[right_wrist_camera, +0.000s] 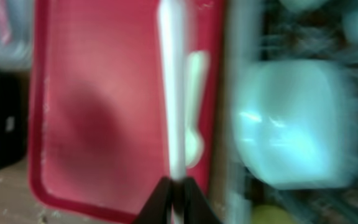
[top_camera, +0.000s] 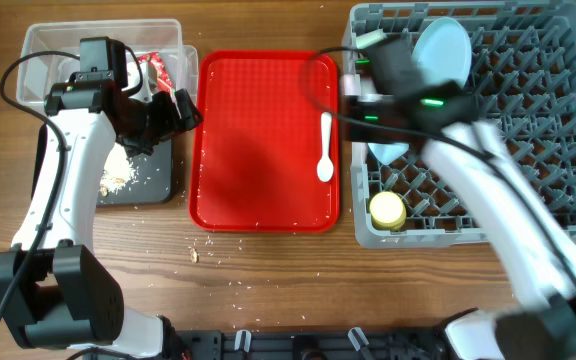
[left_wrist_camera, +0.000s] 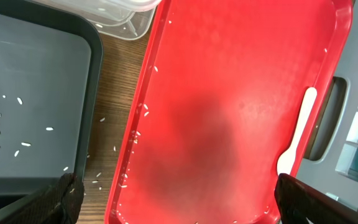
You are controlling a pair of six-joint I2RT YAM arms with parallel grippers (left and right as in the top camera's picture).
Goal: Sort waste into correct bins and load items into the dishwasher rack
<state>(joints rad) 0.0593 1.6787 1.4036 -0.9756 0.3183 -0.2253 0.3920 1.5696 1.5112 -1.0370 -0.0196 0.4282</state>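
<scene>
The right pincer point(right_wrist_camera: 174, 190) is clamped on the thin white fork point(right_wrist_camera: 171, 81) at the left rim of the grey dishwasher rack point(top_camera: 528, 150) in the desk's far-right corner. The left pincer point(left_wrist_camera: 179, 202) hangs spread wide and empty over the seam between the black tray point(top_camera: 153, 180) and the red tray point(top_camera: 258, 90). The spoon point(top_camera: 325, 150) lies on the red tray's right side, rice scraps point(top_camera: 118, 175) pile in the black tray beside the clear tub point(top_camera: 48, 40) at the far-left corner, and the plate point(top_camera: 443, 50) and yellow cup point(top_camera: 387, 209) sit in the rack; bare wooden desk point(top_camera: 298, 290) shows as narrow gaps between these and a wider, grain-flecked strip along the near edge.
</scene>
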